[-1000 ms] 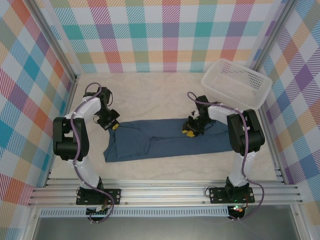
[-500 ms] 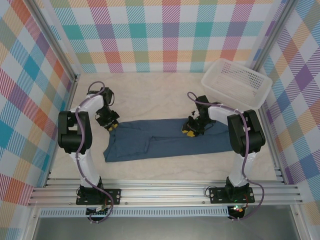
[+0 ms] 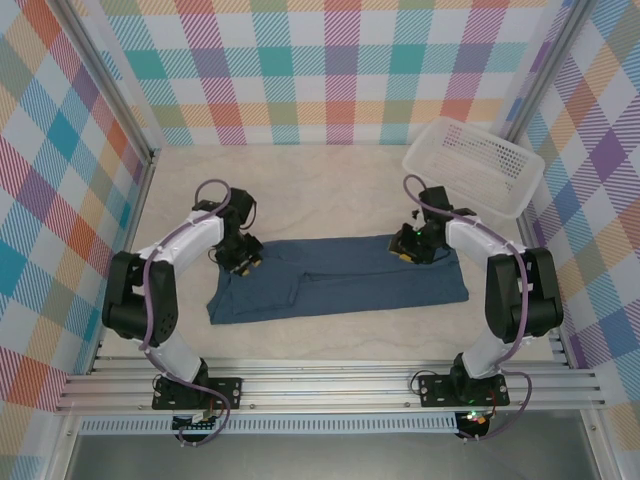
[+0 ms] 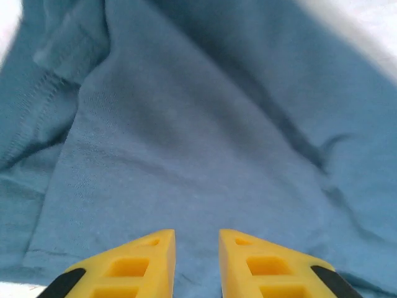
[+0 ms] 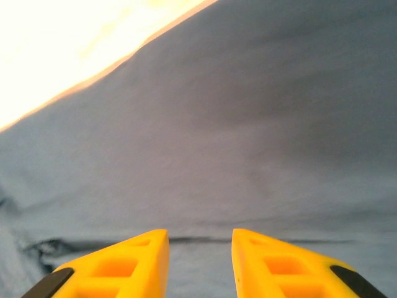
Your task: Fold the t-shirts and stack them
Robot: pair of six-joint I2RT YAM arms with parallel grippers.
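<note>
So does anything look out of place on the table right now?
Nothing spilled or damaged. The t-shirt lies in a long strip, but its left end is rumpled and flares wider, so the fold is uneven. The white basket in the far right corner sits flat.

Bright, even light falls from above, leaving only faint, soft shadows. The wrist views are out of focus: the t-shirt (image 4: 186, 136) blurs close up, and the bare surface (image 5: 49, 43) glares white.

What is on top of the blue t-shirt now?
The left gripper and right gripper, both open, over the t-shirt near its far edge. They hide the cloth beneath them.
</note>
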